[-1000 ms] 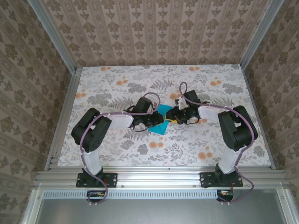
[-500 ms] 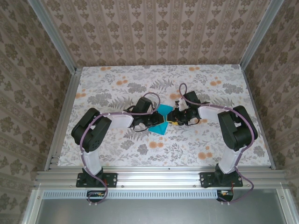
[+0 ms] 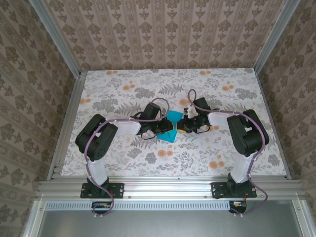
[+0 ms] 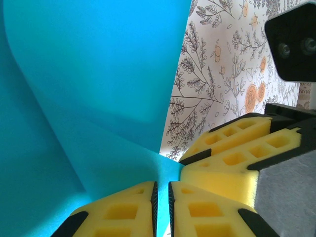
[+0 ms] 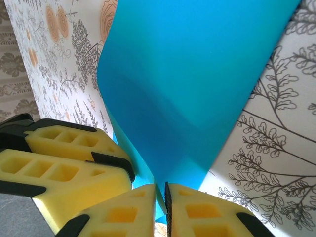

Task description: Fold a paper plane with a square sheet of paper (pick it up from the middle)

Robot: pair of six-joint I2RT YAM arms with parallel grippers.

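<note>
The square sheet of paper [image 3: 172, 126] is teal-blue and sits mid-table, pinched up along its middle into a soft ridge between the two grippers. My left gripper [image 3: 163, 128] is shut on the sheet [image 4: 98, 74], its yellow pads [image 4: 123, 212] pressed on the ridge at the left gripper's tips [image 4: 161, 197]. My right gripper [image 3: 182, 126] is shut on the same ridge, its tips [image 5: 164, 197] clamping the sheet [image 5: 197, 74] from the opposite side. The two grippers' fingers nearly touch each other. The paper plane is not made yet.
The floral table [image 3: 123, 89] is walled at the back and both sides by patterned panels and aluminium posts [image 3: 74, 74]. The right gripper's fingers [image 4: 237, 153] and camera [image 4: 296, 44] crowd the left wrist view; the left gripper's fingers [image 5: 64, 158] crowd the right wrist view.
The right gripper has closed onto the paper's ridge, and its arm has edged slightly left. The left gripper has kept its hold and place.
</note>
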